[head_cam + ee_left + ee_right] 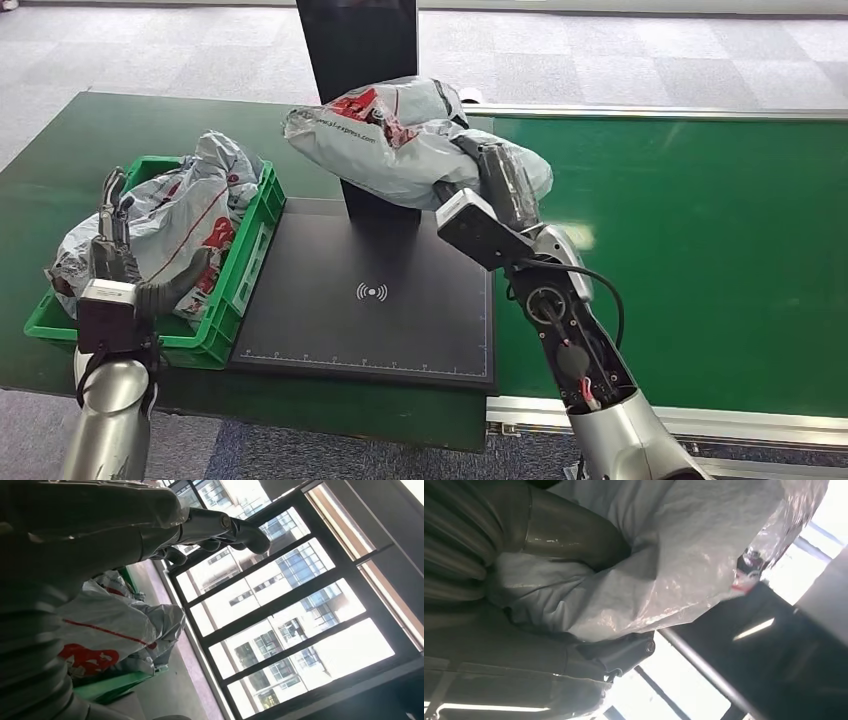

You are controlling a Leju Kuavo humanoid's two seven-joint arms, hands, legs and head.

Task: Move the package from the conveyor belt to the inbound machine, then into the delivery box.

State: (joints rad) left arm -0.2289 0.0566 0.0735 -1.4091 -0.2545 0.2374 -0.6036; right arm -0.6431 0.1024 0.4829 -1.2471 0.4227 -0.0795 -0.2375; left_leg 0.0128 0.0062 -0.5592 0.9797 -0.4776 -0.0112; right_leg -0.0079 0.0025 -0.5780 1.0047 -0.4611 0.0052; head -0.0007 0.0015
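One package (pixel 400 140) in transit — a grey poly mailer with red print, held aloft by the right robot hand (pixel 495 185), whose fingers wrap its underside and one end. It hangs above the inbound machine (pixel 370 290), a black scan plate with a dark upright post behind it, and touches neither the plate nor the conveyor belt (pixel 700 240).

One delivery box (pixel 245 265) — green crate at the near left corner of the bench (pixel 60 150), already heaped with similar grey bags (pixel 190 215) that rise above its rim.

Left robot hand (pixel 115 245): fingers apart and upright, holding nothing, just in front of the crate.

Risks, as judged:
- The mailer is soft and overhangs the grip on the far side; it could sag or slide out before it reaches the plate.
- Its free end is near the post and could snag there.
- The crate is crowded; a further bag may perch on the pile and spill over the rim.
- The left robot hand stands near the drop path.
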